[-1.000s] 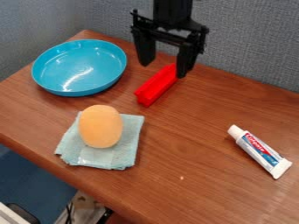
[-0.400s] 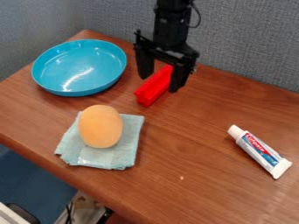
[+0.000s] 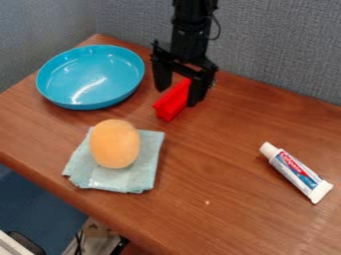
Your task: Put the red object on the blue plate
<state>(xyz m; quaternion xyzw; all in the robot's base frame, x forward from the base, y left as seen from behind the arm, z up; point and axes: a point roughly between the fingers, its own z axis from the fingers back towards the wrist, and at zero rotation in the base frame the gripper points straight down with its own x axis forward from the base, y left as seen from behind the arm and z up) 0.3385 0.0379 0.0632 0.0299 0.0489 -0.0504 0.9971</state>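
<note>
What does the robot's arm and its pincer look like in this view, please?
The arm is a slim black column coming down from the top edge. Its pincer is also black, with a wider cross-piece and two straight, flat fingers. No markings can be made out, but a thin black cable loops along its right side near the top.

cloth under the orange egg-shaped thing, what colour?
Pale blue-green cloth, plain, no pattern. The single camera view shows it clearly.

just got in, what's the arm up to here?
The arm's gripper points straight down with its jaws open, one on either side of the red block on the wooden table. The block lies on the table, not lifted. The blue plate to its left is empty. An orange egg-shaped thing sits on a folded cloth, and a toothpaste tube lies off to the right.
</note>
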